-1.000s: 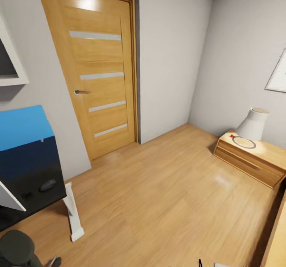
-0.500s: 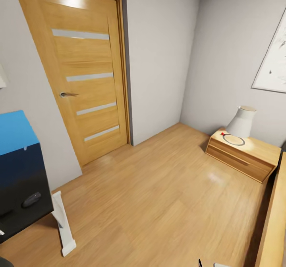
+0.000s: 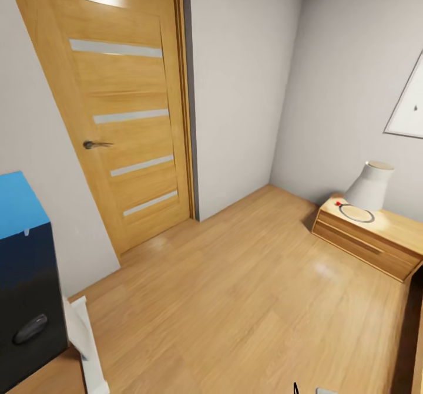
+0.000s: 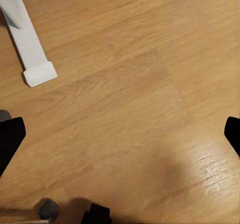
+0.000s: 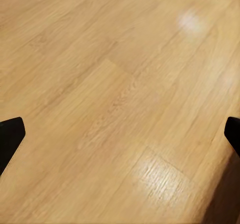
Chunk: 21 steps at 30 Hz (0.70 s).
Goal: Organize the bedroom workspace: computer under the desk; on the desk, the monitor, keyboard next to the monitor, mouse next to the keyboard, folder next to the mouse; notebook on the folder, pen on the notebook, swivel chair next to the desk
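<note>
Bedroom corner with a wide run of bare wooden floor [image 3: 247, 300].

In the head view the closed wooden door [image 3: 126, 118] stands at 11 o'clock, its handle [image 3: 94, 144] on its left side, and the grey walls meet in a corner at 1 o'clock. At 3 o'clock a low wooden nightstand [image 3: 370, 238] sits against the wall, carrying a white lamp [image 3: 370, 185]. At 8 o'clock the dark desk [image 3: 26, 288] edge juts in, with the black mouse [image 3: 29, 328] lying on it and a white desk leg [image 3: 88, 347] just beside. Floor between desk and nightstand lies open. The left gripper [image 4: 120, 134] and right gripper [image 5: 120, 134] both hang over floor with fingertips spread wide, holding nothing.
</note>
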### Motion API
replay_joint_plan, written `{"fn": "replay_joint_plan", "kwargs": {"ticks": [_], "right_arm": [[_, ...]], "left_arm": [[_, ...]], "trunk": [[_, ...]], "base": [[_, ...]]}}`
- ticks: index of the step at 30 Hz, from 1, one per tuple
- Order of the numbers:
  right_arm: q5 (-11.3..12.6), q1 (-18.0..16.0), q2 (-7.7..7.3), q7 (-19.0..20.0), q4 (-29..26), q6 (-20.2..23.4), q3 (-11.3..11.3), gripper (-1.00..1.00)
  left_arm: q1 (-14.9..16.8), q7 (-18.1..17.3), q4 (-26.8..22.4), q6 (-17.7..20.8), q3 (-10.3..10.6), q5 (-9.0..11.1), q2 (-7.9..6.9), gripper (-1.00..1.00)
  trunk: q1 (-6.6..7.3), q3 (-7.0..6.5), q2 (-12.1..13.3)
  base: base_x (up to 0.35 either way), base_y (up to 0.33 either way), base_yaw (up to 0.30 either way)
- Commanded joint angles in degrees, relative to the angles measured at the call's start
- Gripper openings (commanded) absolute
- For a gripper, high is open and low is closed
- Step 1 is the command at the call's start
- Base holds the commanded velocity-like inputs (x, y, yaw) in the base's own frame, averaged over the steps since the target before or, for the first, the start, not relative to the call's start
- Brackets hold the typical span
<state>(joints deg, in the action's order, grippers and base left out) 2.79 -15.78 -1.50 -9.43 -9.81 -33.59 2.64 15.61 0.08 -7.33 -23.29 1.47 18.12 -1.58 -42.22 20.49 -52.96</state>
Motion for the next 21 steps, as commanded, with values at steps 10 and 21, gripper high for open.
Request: {"fn": "replay_joint_plan", "kwargs": {"ticks": [10,21], "right_arm": [[0.28,-0.04,0.01,0.2,0.01,-0.24,0.16,1.0],[0.28,-0.04,0.01,0.2,0.06,-0.24,0.17,1.0]], "left_arm": [[0.04,0.01,0.04,-0.17,0.13,0.25,-0.01,1.0],[0.04,0.01,0.04,-0.17,0.16,0.25,-0.01,1.0]], "trunk": [[-0.04,0.06,-0.04],[-0.04,0.06,-0.04]], "base": [[0.326,0.003,0.0],[0.327,-0.07,0.0]]}}
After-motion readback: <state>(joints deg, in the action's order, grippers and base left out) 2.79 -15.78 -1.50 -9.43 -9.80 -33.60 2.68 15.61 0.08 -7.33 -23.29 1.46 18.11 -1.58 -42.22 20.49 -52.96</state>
